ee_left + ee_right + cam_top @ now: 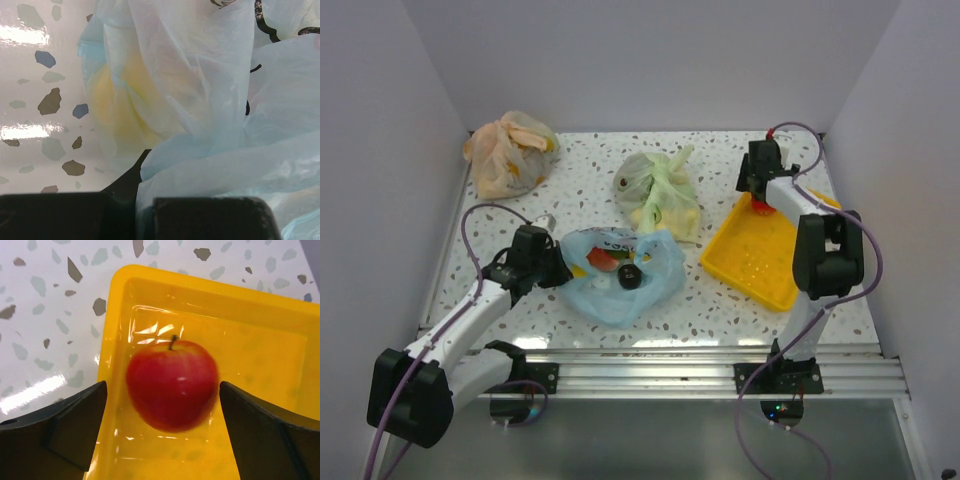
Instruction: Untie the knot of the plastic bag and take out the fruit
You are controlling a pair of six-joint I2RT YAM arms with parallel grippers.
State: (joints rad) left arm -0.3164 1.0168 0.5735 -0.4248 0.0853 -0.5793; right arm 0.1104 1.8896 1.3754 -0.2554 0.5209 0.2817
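Observation:
The light blue plastic bag [620, 285] lies open at the table's middle; no tied knot shows on it. A red-and-green fruit [603, 258] and a dark purple round one [629, 277] sit in its mouth. My left gripper [558, 268] is shut on the bag's left edge; in the left wrist view the plastic [210, 100] runs between my fingers [210, 217], and a yellow fruit [120, 100] shows through it. My right gripper [162, 385] is open over the yellow tray [260, 340]. The red apple [172, 385] sits blurred between the fingers, untouched.
A pale green tied bag [660, 195] lies just behind the blue bag. An orange bag [510, 150] sits at the back left. The yellow tray [760, 255] is at the right, near the right wall. White walls enclose three sides.

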